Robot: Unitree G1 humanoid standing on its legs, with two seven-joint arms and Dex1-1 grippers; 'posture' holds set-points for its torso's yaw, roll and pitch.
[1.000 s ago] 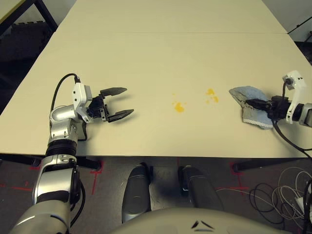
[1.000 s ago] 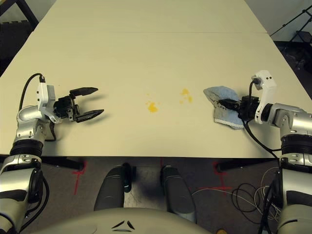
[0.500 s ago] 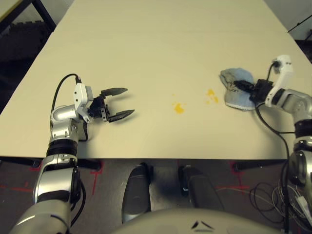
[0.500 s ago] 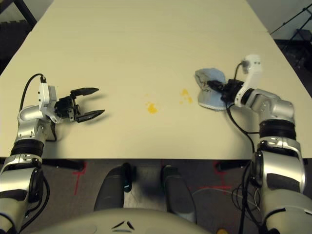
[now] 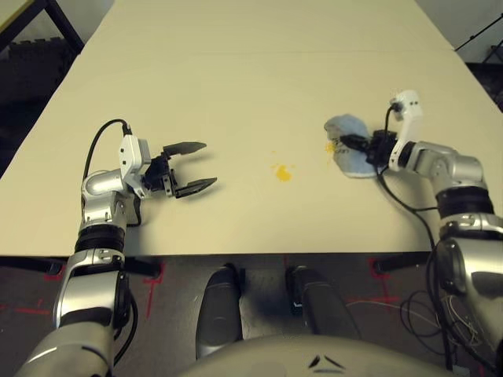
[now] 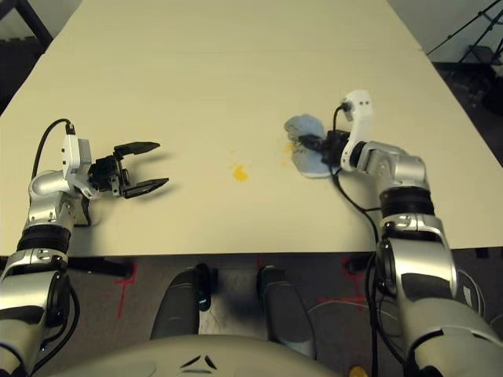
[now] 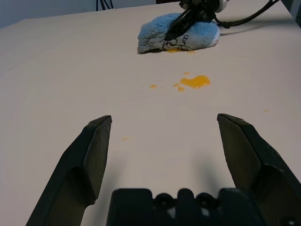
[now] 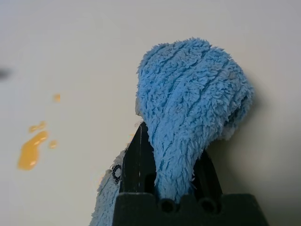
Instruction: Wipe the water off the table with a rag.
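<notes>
Change: over the last second the right end effector (image 6: 314, 146) drags the rag (image 6: 306, 153) across the table (image 5: 236, 78) from near the right edge toward the centre; the rag now sits bunched over the right-hand group of the water (image 5: 331, 147), where it lay flat and well apart from it a second ago.
Meaning for task: judged as the first wiping pass under way; the right-hand splotch looks mostly covered, though I cannot tell how much is actually absorbed, since a speck shows at the rag's leading edge.
Remaining water: central splotch (image 5: 282, 173) with small specks beside it, untouched, between the two end effectors and nearer the rag; it lies apart from the cloth.
Right end effector state: fingers clamped on a fold of the rag, cloth humped up between and over them in the right wrist view (image 8: 188, 117).
Right arm pose: forearm reaches in from the right, low over the table and roughly level, fingers pointing toward the robot's left, cable trailing behind the wrist.
Left end effector state: spread wide, holding nothing (image 5: 191, 167).
Left arm pose: unchanged; forearm rests at the near-left part of the table, fingers aimed toward the spill, well apart from it.
Next move, judged: carrying the same sweep on leftward would meet the central splotch.
</notes>
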